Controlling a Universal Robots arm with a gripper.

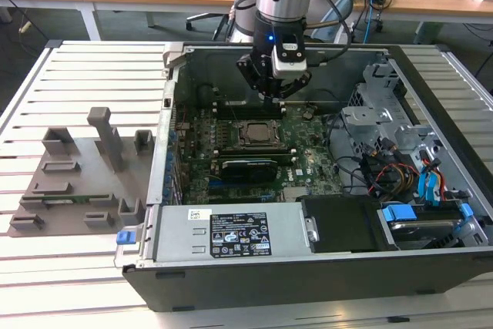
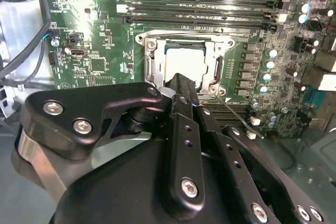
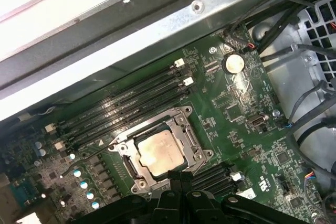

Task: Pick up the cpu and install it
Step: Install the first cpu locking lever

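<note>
The cpu lies flat inside the dark socket frame on the green motherboard of the opened computer case. Its pale metal top is seen in both wrist views, cpu and cpu, with the frame's metal edges around it. My gripper hangs a short way above the board, just behind the socket in the exterior view. Its black fingertips are pressed together with nothing between them, and the gripper covers one edge of the socket.
Memory slots run alongside the socket. The case's metal wall is close behind. A power supply fills the case front, drive cages and cables the exterior view's right. Grey fixture blocks stand on the slatted table on the exterior view's left.
</note>
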